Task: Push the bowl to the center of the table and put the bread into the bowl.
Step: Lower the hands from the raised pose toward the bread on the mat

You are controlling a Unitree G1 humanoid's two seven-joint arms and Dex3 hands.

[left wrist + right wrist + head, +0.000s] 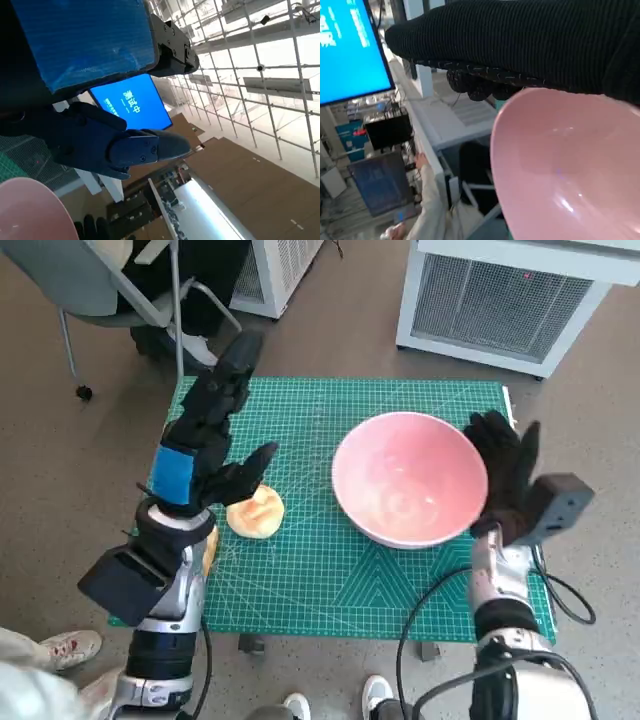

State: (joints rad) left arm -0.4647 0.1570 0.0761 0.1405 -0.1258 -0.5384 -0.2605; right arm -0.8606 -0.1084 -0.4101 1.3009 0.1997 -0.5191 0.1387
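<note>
A pink bowl (pixel 408 478) sits on the green cutting mat (pixel 330 570), right of the middle. My right hand (pixel 505 472) in its black glove lies flat against the bowl's right rim, fingers spread, holding nothing. The right wrist view shows the bowl (pixel 570 165) close under the glove (pixel 520 40). A round golden bread roll (pixel 255 512) lies on the mat's left part. My left hand (pixel 215 430) hovers high above the table, fingers apart. The left wrist view shows the fingers (pixel 100 145) empty and a bit of the bowl's rim (pixel 30 210).
A white slatted unit (pixel 500 300) stands behind the table on the right. A grey chair (pixel 120 290) is at the back left. Shoes of people show at the lower left (pixel 70 648) and under the table's front edge (pixel 380 695). A cable (pixel 560 600) loops by my right forearm.
</note>
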